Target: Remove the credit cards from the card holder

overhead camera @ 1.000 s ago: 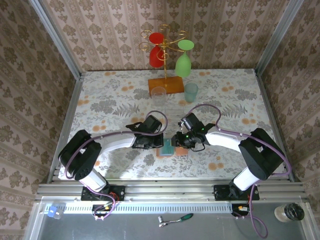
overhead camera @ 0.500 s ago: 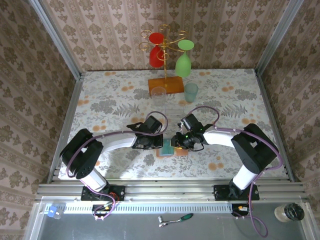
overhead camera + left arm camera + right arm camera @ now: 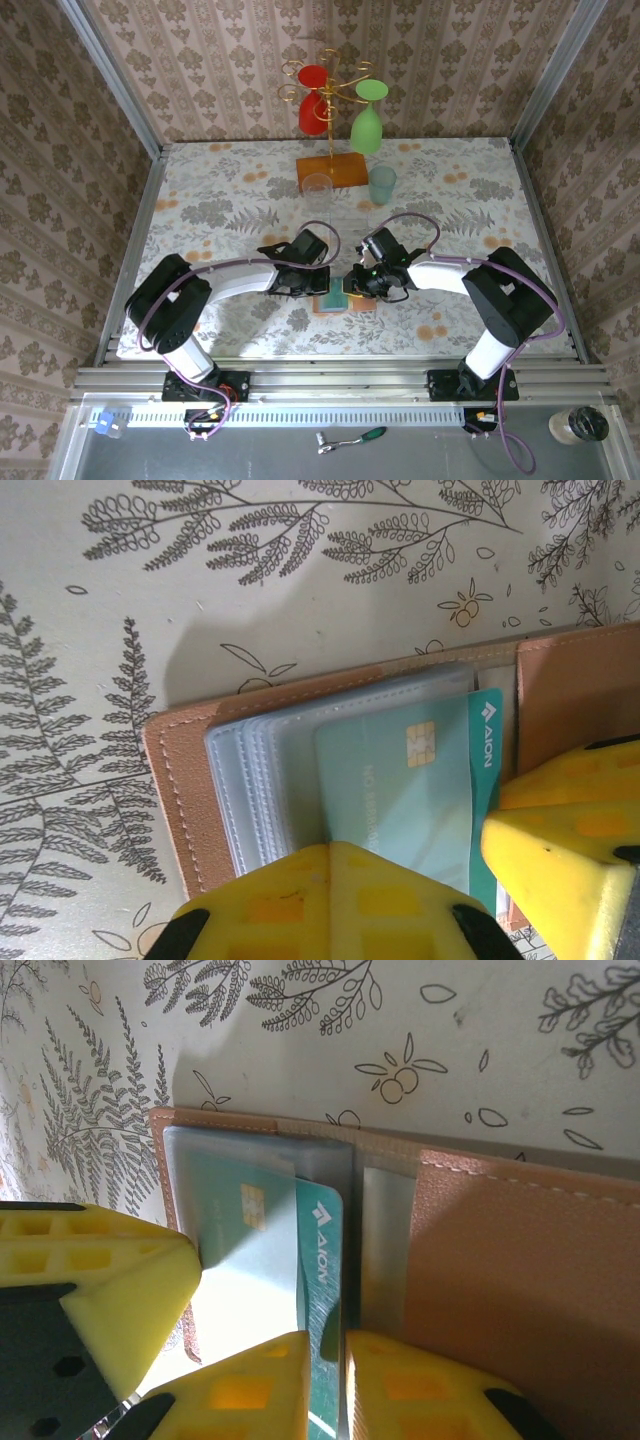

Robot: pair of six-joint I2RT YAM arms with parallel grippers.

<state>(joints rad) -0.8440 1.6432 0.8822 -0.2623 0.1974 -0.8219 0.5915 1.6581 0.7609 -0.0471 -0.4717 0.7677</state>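
Card holder (image 3: 340,303): open like a book, flat on the table (image 3: 230,200), centre and close to the near edge, between the two grippers.
Cover: salmon-brown, leather-look, matte, with a stitched rim and rounded corners. The right flap (image 3: 520,1260) is plain; the left half carries the sleeves.
Sleeves (image 3: 255,780): clear blue-grey plastic, several layered like pages, glossy and soft-looking.
Credit cards: one visible, partly out of its sleeve on the left half. The light teal part is seen through the clear sleeve, gold chip showing. The dark teal strip (image 3: 486,770), marked AION, is the same card's bare edge beside the spine.
Left gripper (image 3: 330,880): fingers clenched on nothing, tips resting on the card-side half, apparently pinning it down.
Right gripper (image 3: 327,1345): fingers set nearly together, one on each side of the dark teal strip with a narrow gap between. Cannot tell whether the card is actually pinched.
Handling, my read: the cards are light, thin, stiff and slick, and the plastic sleeves will likely drag on them. The holder is light and floppy at the fold, likely to slide or lift with a card unless held down.
Where to hold: the exposed edge of the dark teal card. Pinch across its thickness and pull straight out of the sleeve mouth. There is little edge to grip, so a slip is plausible.
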